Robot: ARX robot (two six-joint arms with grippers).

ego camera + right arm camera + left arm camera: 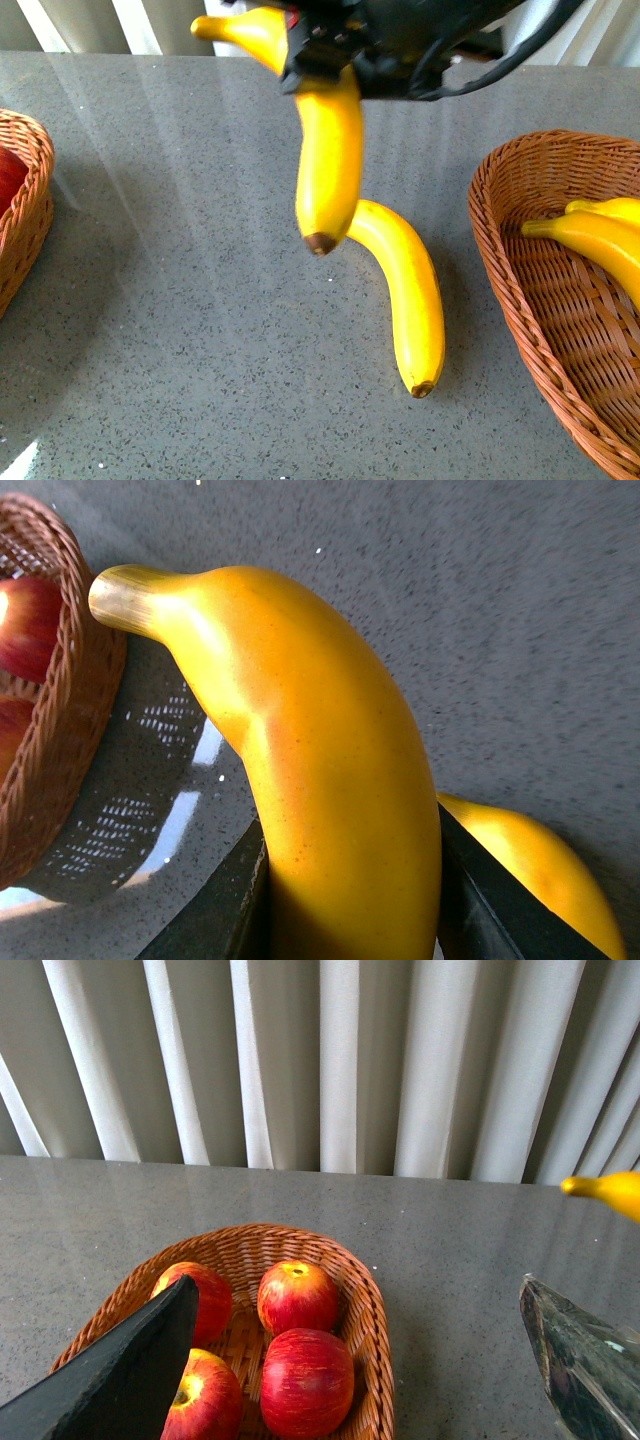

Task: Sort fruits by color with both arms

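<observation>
My right gripper [330, 55] is shut on a yellow banana [328, 160] held above the grey table, its dark tip hanging down; up close that banana [320, 780] sits clamped between both black fingers [215, 910]. A second banana [410, 290] lies on the table below it. Two more bananas [600, 240] rest in the right wicker basket [530, 300]. Several red apples [305, 1380] fill the left wicker basket [365, 1310]. My left gripper [360, 1370] hangs open over that basket's right side, holding nothing. The held banana's stem [605, 1192] shows at the left wrist view's edge.
The left basket's rim [30, 200] shows at the front view's left edge, with red inside. White vertical blinds [330, 1060] stand behind the table's far edge. Grey speckled tabletop [180, 300] spreads between the two baskets.
</observation>
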